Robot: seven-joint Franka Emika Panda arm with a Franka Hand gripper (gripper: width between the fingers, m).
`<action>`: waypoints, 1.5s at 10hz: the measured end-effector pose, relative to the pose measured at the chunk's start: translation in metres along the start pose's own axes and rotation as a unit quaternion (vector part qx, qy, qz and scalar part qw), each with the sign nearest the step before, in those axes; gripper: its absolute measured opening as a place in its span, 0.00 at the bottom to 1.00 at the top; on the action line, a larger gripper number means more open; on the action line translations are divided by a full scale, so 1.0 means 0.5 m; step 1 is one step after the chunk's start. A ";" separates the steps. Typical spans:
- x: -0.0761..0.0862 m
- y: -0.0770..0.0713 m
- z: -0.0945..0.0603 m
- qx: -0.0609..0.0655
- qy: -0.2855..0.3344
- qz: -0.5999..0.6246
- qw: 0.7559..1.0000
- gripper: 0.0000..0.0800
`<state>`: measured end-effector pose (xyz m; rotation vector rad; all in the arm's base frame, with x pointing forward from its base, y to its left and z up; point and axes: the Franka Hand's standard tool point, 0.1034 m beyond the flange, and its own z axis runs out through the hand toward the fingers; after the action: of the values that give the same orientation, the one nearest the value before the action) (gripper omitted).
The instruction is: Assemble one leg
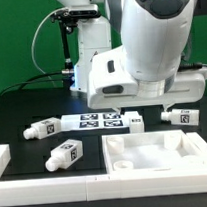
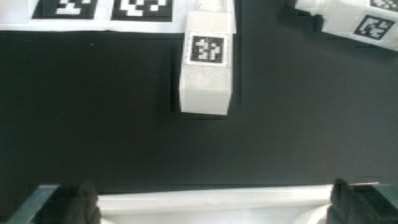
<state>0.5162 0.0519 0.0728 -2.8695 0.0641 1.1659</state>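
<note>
The claw [image 2: 214, 197] stands wide open and empty, its dark fingers [image 2: 64, 203] spread to either side of the white panel [image 2: 222, 207]. How high it hangs over that panel I can't quite judge from the wrist view. The leg [image 2: 208, 62] lies flat on the black worktop [image 2: 107, 110], apart from the claw, one end just beside the marker board [image 2: 107, 8]. A second leg [image 2: 356, 24] lies near it, and a third leg [image 1: 65, 152] rests toward the exterior view's left.
</note>
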 end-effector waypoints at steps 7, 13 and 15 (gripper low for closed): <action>-0.015 -0.006 0.080 0.021 -0.031 0.036 0.999 0.81; -0.031 -0.003 0.120 0.024 -0.063 0.044 0.997 0.81; -0.044 -0.001 0.172 0.035 -0.092 0.053 0.994 0.81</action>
<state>0.4405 0.0578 0.0267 -2.7144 0.2469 1.4123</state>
